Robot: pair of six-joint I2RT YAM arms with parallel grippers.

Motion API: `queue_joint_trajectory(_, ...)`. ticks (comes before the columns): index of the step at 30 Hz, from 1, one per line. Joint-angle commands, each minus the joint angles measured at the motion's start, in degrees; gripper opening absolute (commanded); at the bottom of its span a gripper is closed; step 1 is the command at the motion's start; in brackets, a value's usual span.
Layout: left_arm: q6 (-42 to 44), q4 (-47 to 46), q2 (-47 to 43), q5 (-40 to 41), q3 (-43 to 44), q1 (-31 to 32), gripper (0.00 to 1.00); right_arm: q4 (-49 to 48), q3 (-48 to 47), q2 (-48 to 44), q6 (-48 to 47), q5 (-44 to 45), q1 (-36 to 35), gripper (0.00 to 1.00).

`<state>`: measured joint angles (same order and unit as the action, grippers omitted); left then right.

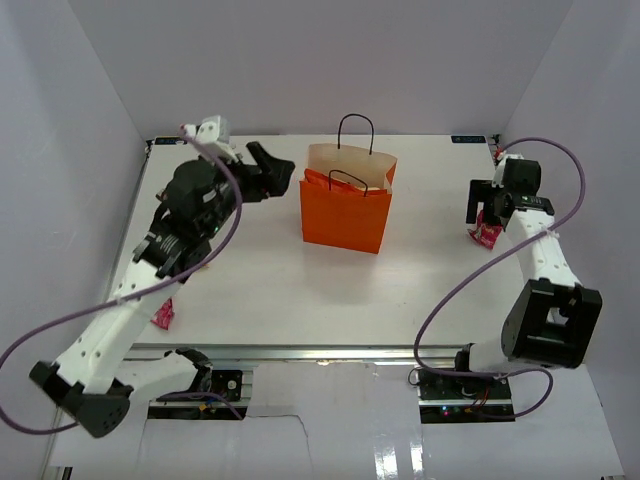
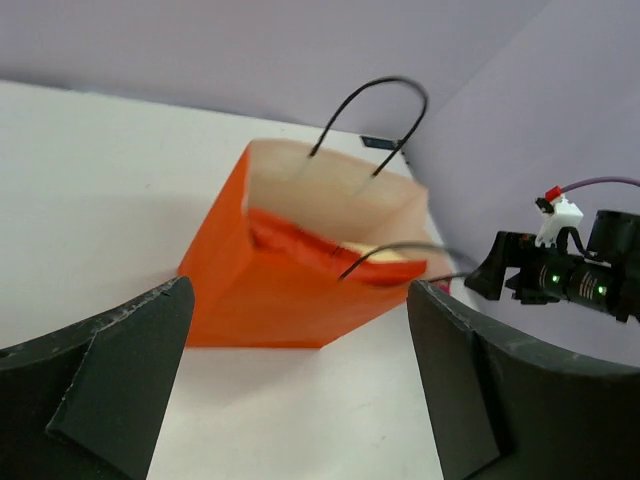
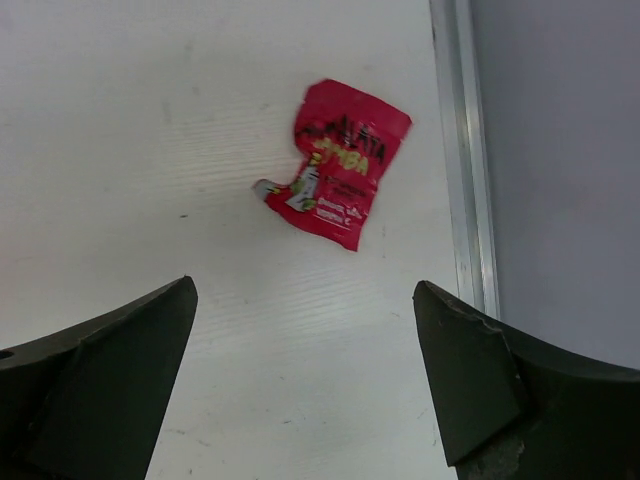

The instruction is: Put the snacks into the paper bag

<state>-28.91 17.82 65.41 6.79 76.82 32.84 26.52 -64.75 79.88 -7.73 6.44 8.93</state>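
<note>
The small red packet (image 3: 335,165), right of the paper bag (image 1: 345,215), looks light, crinkly and probably slippery; pinch across its middle. The right gripper (image 3: 303,290) and left gripper (image 1: 272,168) both have their fingers apart.

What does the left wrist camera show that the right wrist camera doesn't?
Only the left wrist view: the upright orange paper bag, its mouth open, with what looks like a red-orange packet inside. Only the right wrist view: a small red snack packet lying flat beside the metal edge rail. Both: the white table, and a gripper spread open and empty, the left gripper in one and the right gripper in the other.
</note>
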Motion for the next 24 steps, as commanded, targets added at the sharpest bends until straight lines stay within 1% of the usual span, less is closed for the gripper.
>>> queue_joint_trajectory(1, -0.4, 7.1, -9.7, 8.8, -11.2, 0.0, 0.98, -1.7, -2.6, 6.9, 6.0, 12.9, 1.9, 0.95)
queue_joint_trajectory(2, -2.5, 8.4, -12.0, 9.6, -14.0, -0.1, 0.98, -1.7, -3.2, 8.1, 6.6, 12.5, 2.2, 0.95)
queue_joint_trajectory(3, -4.0, 11.2, -16.8, 10.7, -16.7, -0.1, 0.98, -1.9, -3.7, 10.4, 7.3, 12.3, 2.5, 0.95)
queue_joint_trajectory(4, -5.7, 12.6, -19.0, 11.0, -21.7, -0.1, 0.98, -2.2, -4.3, 11.5, 7.3, 12.4, 2.5, 0.95)
queue_joint_trajectory(5, -7.3, 14.0, -21.3, 11.1, -24.1, -0.1, 0.98, -2.4, -5.5, 12.8, 8.9, 12.5, 2.5, 0.95)
queue_joint_trajectory(6, -10.9, 16.4, -23.4, 11.1, -26.3, -0.1, 0.98, -2.4, -6.3, 15.5, 9.8, 12.4, 2.4, 0.95)
queue_joint_trajectory(7, -12.9, 17.5, -27.5, 11.5, -28.4, -0.1, 0.98, -2.4, -6.8, 16.7, 10.3, 12.4, 2.5, 0.95)
queue_joint_trajectory(8, -16.7, 19.0, -29.4, 11.7, -32.3, -0.1, 0.98, -2.5, -8.0, 18.0, 10.6, 12.4, 2.6, 0.95)
queue_joint_trajectory(10, -20.5, 20.0, -35.0, 11.8, -35.8, -0.1, 0.98, -2.7, -9.2, 21.6, 11.6, 11.6, 2.5, 0.95)
queue_joint_trajectory(12, -25.6, 21.1, -38.1, 11.8, -40.1, -0.1, 0.98, -3.8, -10.6, 24.7, 12.0, 10.6, 2.6, 0.93)
queue_joint_trajectory(14, -28.2, 21.8, -41.6, 11.5, -43.2, -0.1, 0.98, -4.6, -11.7, 27.3, 12.6, 10.4, 2.7, 0.92)
queue_joint_trajectory(18, -30.2, 23.3, -43.5, 11.3, -44.4, -0.1, 0.98, -5.0, -13.6, 31.3, 14.1, 7.4, 3.0, 0.88)
queue_joint_trajectory(19, -29.9, 23.7, -43.3, 11.4, -44.0, -0.1, 0.98, -4.9, -14.0, 31.9, 14.9, 6.8, 3.0, 0.84)
queue_joint_trajectory(21, -29.5, 24.6, -42.2, 11.6, -43.0, -0.1, 0.98, -4.8, -13.7, 33.1, 15.7, 6.0, 3.0, 0.81)
queue_joint_trajectory(22, -29.2, 24.7, -41.8, 11.6, -42.7, -0.1, 0.98, -4.8, -13.2, 33.1, 16.2, 5.6, 3.0, 0.76)
queue_joint_trajectory(24, -29.0, 25.0, -40.8, 11.5, -42.4, -0.1, 0.98, -5.6, -11.6, 32.5, 17.1, 4.6, 3.0, 0.73)
